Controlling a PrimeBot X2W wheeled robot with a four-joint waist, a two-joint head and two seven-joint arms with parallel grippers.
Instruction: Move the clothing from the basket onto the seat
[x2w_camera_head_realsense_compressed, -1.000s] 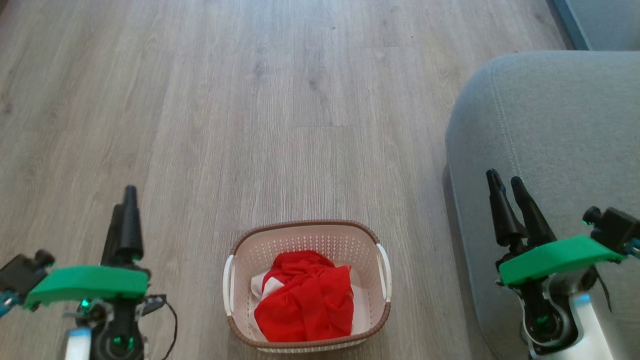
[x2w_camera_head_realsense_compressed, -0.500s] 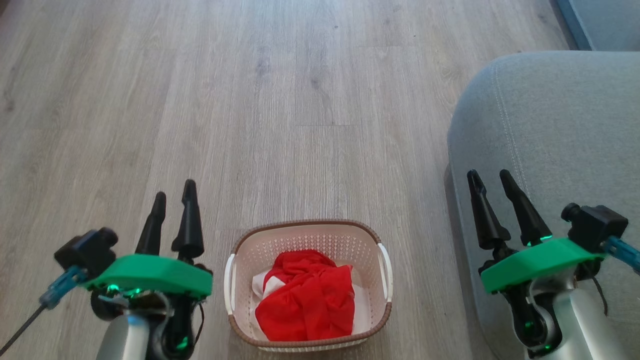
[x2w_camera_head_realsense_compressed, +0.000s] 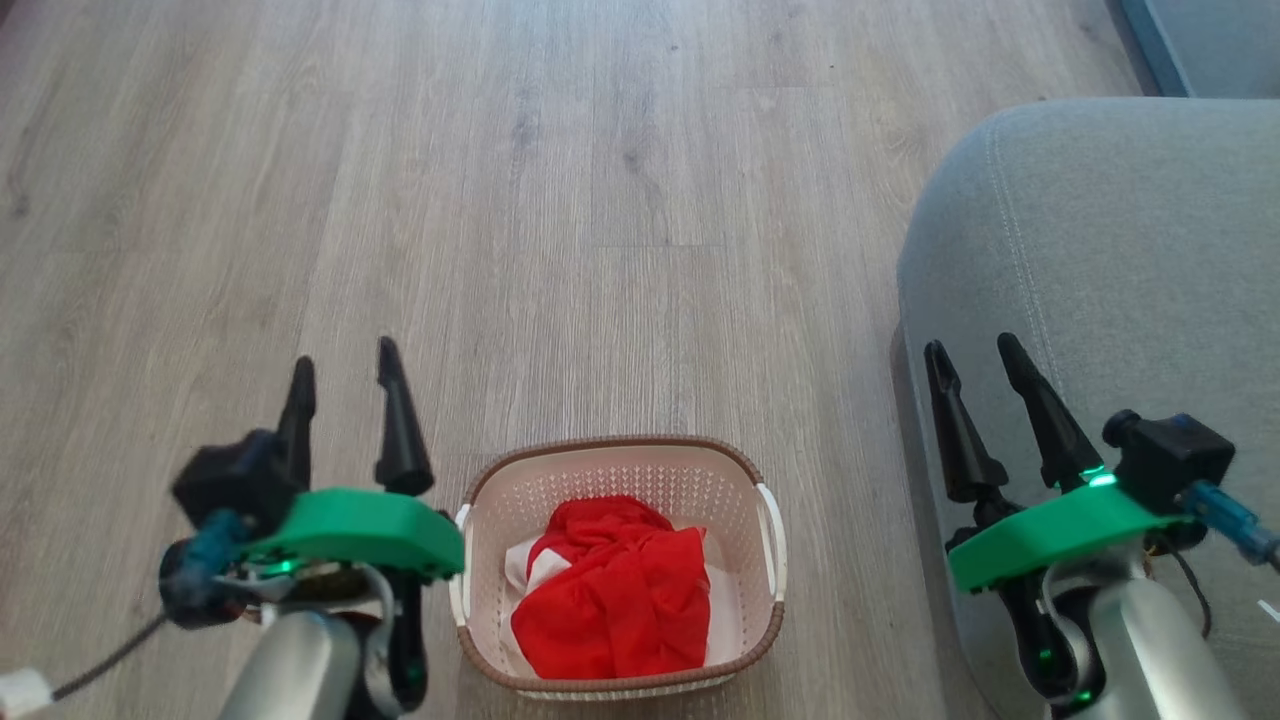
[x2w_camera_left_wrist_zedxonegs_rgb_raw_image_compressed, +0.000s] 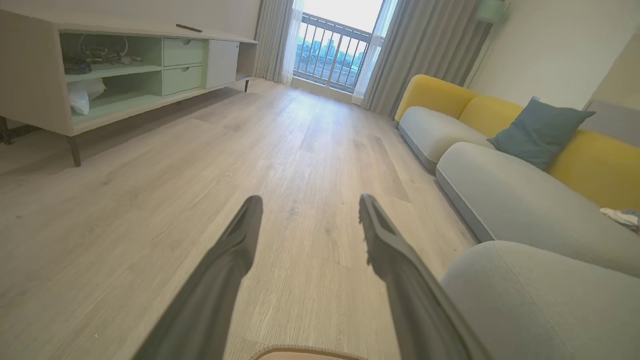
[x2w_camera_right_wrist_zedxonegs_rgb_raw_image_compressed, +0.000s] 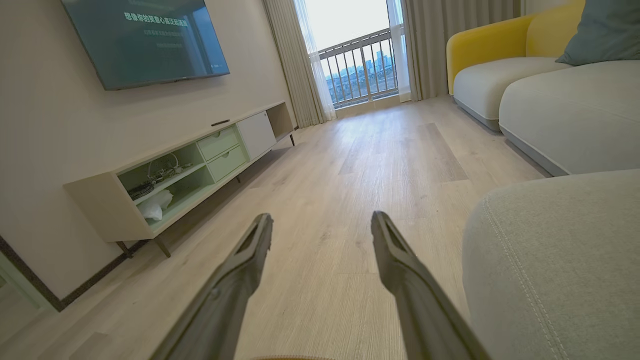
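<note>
Red clothing (x2w_camera_head_realsense_compressed: 615, 590) crumpled in cream basket (x2w_camera_head_realsense_compressed: 600, 475), white patch beneath, maybe trim; grey seat (x2w_camera_head_realsense_compressed: 1120, 230) to right, apart

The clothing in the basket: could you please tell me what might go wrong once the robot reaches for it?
1. The clothing lies bunched in one heap; a pinch may lift only part and drop the rest.
2. The open left gripper hangs close beside the basket and might knock its rim going in.
3. The seat stands apart from the basket; a loose hold could slip on the way.
</note>
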